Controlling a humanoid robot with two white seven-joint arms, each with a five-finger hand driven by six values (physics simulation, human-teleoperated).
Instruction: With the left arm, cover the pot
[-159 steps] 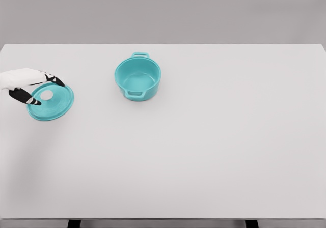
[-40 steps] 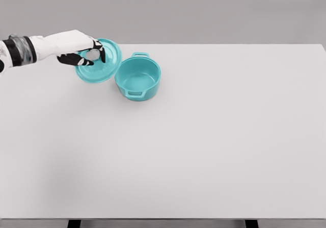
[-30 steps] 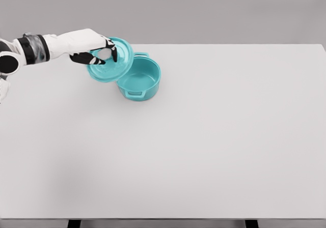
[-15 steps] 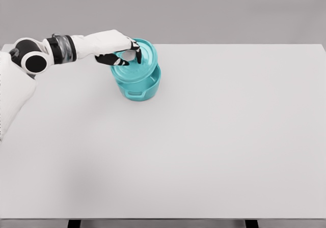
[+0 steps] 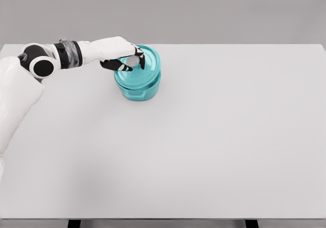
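I am seeing my left robot hand (image 5: 124,56) gripping the white knob of the teal lid (image 5: 144,64), which is sitting on the teal pot (image 5: 138,88) left of centre near the back of the white counter (image 5: 214,136)

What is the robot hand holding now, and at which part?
The left robot hand holds the lid by its white knob, over the pot.

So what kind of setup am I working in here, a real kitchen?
Probably not: it looks like a bare simulated test bench. A plain white table stands before a blank grey wall, holding only a teal pot, whose lid the left hand is gripping.
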